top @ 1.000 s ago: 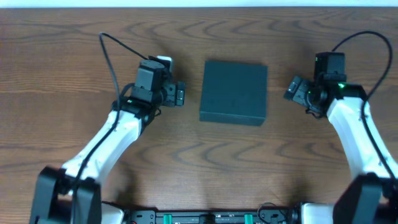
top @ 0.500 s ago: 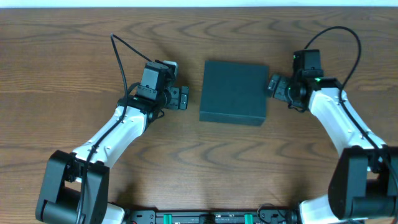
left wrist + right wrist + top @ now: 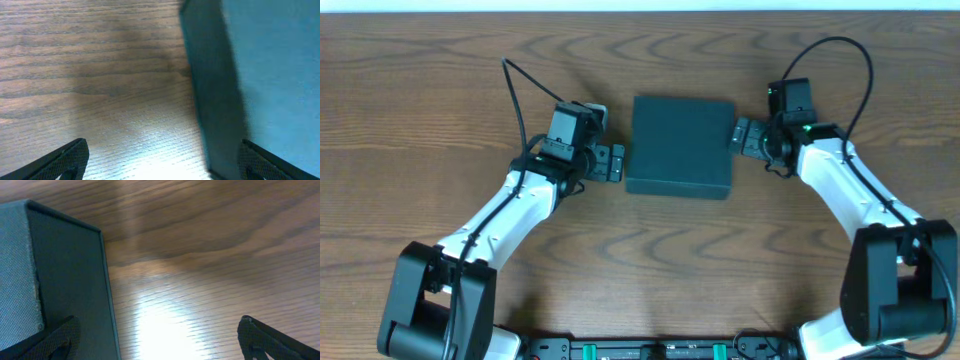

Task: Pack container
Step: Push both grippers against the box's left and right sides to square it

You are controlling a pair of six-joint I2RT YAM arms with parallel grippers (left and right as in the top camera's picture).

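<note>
Container [image 3: 680, 146] sits closed between left hand [image 3: 614, 163] and right hand [image 3: 742, 136].

The table [image 3: 410, 110] is brown wood with a wavy grain, filling the overhead frame up to a pale strip along the top edge. The container [image 3: 680, 145] sits flat on it in the upper middle, lid closed, slightly askew. Both wrist views show glare on the wood beside its walls.

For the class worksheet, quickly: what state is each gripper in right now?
Left gripper: open, holding nothing, beside the box.
Right gripper: open, holding nothing.
</note>
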